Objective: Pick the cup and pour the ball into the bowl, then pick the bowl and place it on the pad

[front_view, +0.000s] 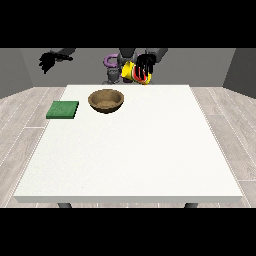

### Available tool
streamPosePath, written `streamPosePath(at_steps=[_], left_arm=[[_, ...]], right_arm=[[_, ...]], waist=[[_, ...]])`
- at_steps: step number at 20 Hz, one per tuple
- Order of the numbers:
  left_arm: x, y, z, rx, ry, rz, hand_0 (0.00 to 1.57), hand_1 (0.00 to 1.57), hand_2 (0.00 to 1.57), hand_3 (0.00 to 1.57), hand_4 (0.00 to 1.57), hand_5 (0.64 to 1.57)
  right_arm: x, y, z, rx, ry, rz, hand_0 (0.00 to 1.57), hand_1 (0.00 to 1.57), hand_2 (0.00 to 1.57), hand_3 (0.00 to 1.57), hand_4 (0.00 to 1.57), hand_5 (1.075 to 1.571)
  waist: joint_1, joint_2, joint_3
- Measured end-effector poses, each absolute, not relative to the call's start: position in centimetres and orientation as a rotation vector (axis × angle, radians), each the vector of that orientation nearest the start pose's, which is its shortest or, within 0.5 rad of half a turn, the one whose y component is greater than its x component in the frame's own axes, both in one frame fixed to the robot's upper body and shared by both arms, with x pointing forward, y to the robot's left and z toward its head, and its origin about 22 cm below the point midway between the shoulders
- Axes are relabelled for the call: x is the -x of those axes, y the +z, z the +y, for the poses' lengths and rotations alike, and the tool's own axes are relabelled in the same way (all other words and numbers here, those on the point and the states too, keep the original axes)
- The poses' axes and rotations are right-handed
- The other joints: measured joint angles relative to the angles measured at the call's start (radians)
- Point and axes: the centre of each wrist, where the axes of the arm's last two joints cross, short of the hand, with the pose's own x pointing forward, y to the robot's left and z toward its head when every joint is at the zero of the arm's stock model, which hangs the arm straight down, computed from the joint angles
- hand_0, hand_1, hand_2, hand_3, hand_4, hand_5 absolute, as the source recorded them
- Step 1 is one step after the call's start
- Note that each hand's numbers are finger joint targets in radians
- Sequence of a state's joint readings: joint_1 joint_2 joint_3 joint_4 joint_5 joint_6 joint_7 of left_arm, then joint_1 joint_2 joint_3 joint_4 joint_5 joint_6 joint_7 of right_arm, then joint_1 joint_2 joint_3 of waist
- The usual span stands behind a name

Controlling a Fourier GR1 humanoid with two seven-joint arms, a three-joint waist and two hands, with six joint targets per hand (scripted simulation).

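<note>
Front view: tilted yellow cup [131, 71], red-striped

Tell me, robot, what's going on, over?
Robot hand at view's right curled round yellow cup, raised, tilted. Other robot hand empty, up. Bowl waiting, pad bare. Nothing blocking.

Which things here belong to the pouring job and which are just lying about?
Job: yellow cup, held off the table by the hand at the view's right; brown bowl; green pad. The ball isn't visible.
Just there: hand at the view's left, raised; white table.
</note>
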State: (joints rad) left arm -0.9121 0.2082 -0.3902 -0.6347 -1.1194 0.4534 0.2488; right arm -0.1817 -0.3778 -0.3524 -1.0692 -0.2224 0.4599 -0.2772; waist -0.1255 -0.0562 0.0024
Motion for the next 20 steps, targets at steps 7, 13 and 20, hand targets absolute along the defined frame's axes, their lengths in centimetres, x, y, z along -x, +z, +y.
streamPosePath(at_steps=[7,13,20], left_arm=[[-40.6,4.7,8.8,-1.545,-1.644,-1.437,1.53,1.53,1.57,1.57,1.56,1.164],[-39.7,3.3,7.1,-1.739,-1.987,-1.259,1.46,1.46,1.57,1.57,1.51,1.178],[-38.6,3.6,4.1,-1.814,-2.171,-1.212,1.45,1.45,1.57,1.57,1.53,1.135]], right_arm=[[-26.9,-1.1,-40.9,-0.077,0.038,-1.641,0.00,0.00,0.00,0.00,0.00,1.570],[-26.7,-1.7,-40.8,-0.084,0.035,-1.616,0.00,0.00,0.00,0.00,0.00,1.571],[-26.8,-1.7,-41.2,-0.058,0.009,-1.599,0.00,0.00,0.00,0.00,0.00,1.568]], waist=[[-0.019,0.008,-0.0001],[-0.020,-0.017,-0.0011],[0.024,-0.024,-0.0020]])
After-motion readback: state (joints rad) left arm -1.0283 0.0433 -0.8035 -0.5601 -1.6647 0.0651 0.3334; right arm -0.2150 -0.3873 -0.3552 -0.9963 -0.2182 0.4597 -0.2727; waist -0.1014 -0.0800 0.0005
